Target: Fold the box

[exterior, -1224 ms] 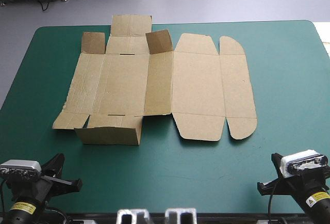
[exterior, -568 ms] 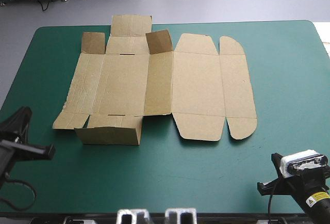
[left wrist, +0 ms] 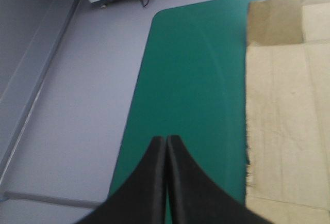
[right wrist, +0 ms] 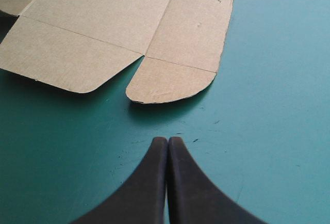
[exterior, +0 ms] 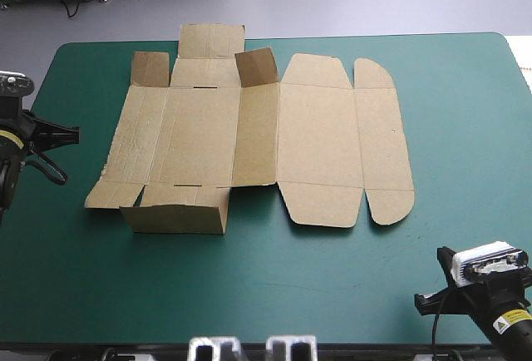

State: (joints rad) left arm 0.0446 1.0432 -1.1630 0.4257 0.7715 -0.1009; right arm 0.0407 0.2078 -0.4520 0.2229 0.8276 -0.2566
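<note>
Box (exterior: 249,128): one cut sheet of brown board, lying on the counter (exterior: 332,278), on the teal-green cover. Mostly flat, creases and two narrow slots plain to see.

Standing parts of the box:
- near wall (exterior: 176,218), at the box's left half, folded up, outer face toward the robot
- two small corner flaps (exterior: 256,66) at the far side, both upright, inner faces in shade

Flat parts:
- base and its left side panel, left edge ragged
- lid panel (exterior: 320,136) forming the box's right half, with a narrow strip beyond it ending in rounded tabs, far and near
- far wall panel runs out past the counter's far edge; whether flat or tilted, cannot tell

Left claw (left wrist: 166,140): black fingers pressed together in one pointed arch, nothing between them. Sits off the box's left edge, apart from it, over the cover's margin; the box's left panel lies just beside and ahead.

Right claw (right wrist: 167,141): fingers likewise together, gripping nothing. Low over bare cover, on the near side of the box's near-right rounded tab, tip pointed toward that tab, not touching.
</note>
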